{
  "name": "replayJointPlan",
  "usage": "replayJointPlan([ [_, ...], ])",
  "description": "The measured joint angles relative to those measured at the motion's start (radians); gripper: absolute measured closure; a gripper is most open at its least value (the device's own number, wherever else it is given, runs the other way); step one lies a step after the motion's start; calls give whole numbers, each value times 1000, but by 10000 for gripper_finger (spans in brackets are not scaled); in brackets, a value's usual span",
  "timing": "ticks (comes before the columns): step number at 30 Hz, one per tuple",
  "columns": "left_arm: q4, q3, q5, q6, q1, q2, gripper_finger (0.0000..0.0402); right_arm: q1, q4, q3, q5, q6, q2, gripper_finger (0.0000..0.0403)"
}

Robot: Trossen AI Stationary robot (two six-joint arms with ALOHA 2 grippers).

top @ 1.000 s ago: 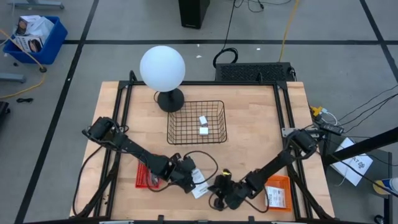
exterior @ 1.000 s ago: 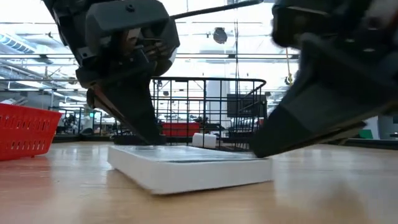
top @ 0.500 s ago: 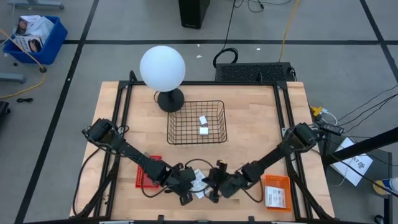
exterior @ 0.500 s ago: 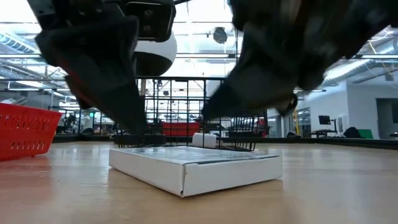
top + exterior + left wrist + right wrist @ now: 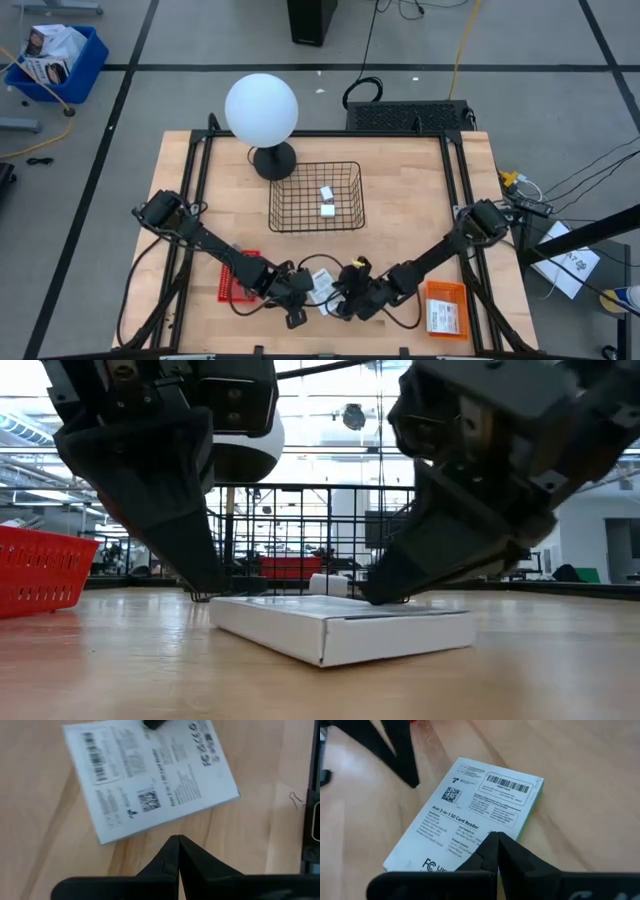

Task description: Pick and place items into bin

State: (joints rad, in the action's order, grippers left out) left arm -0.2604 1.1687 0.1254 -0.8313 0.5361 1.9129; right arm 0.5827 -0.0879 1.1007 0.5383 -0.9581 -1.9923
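— When viewed from above, how far along?
— Partly done, by the look of it. Two white blocks (image 5: 326,201) already in the wire bin (image 5: 284,199), centre of frame, just below the globe lamp (image 5: 261,108). Left to move: flat white box (image 5: 322,293) at bottom centre, out on the bare table (image 5: 410,190), well apart from the bin. Also a white packet in an orange basket (image 5: 447,308) at lower right, possibly another item. Contents of the red basket (image 5: 235,280) at lower left not readable.

— Grippers?
— Left gripper (image 5: 298,303) just beside the box's left edge, fingers pressed together, holding nothing. Right gripper (image 5: 347,300) at the box's right edge, fingers likewise together, nothing clamped. From table height, both tips down at the box, one at each end. Right tip seemingly on the top face, contact not certain. No grasp yet. Looks more like nudging or squaring up than lifting.

— Box itself?
— Thin, rectangular card carton, lying flat, label side up. Barcode, QR square and fine print, with "SD Card Reader" legible. Green strip along one edge. Corners crisp, no dents seen. Sits askew to the table edge. Low profile, so probably awkward to pinch from above.
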Motion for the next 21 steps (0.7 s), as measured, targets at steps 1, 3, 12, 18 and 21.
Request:
replayJointPlan([
  [1, 0, 0, 11, 0, 0, 0, 398, 7, 1, 0, 0, -17, 0, 403],
  [3, 2, 0, 33, 0, 1, 0, 395, 26, 20, 0, 17, -56, 0, 403],
  [12, 77, 0, 162, 53, -14, 0, 389, 124, 134, -1, 207, -319, -2, 403],
  [18, 128, 0, 99, 95, -33, 0, 393, 149, 148, -2, 263, -325, 2, 403],
  [21, 121, 0, 112, 97, -35, 1, 389, 155, 152, -3, 286, -318, 8, 403],
])
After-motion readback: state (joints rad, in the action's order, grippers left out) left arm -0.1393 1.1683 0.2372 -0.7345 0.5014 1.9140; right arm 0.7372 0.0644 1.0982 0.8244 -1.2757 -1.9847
